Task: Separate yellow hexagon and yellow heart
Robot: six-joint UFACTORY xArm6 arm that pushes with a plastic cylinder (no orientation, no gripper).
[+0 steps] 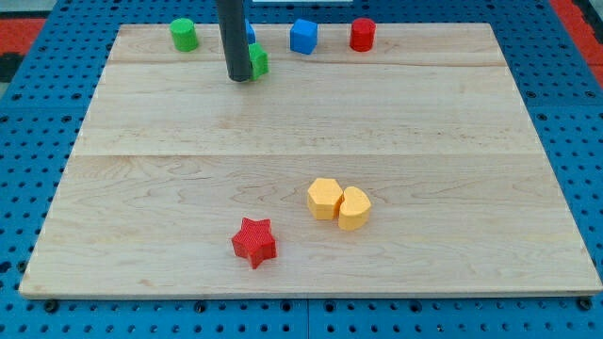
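Observation:
The yellow hexagon (324,198) and the yellow heart (354,208) lie side by side and touching, right of centre in the lower half of the wooden board (188,188); the hexagon is on the left. My tip (239,79) is near the view's top, left of centre, far from both yellow blocks. It stands right beside a green block (258,62), whose left side the rod hides.
A red star (253,242) lies near the bottom edge, left of the yellow pair. Along the top edge stand a green cylinder (184,35), a blue block (303,37) and a red cylinder (363,34). Another blue block (250,33) peeks from behind the rod.

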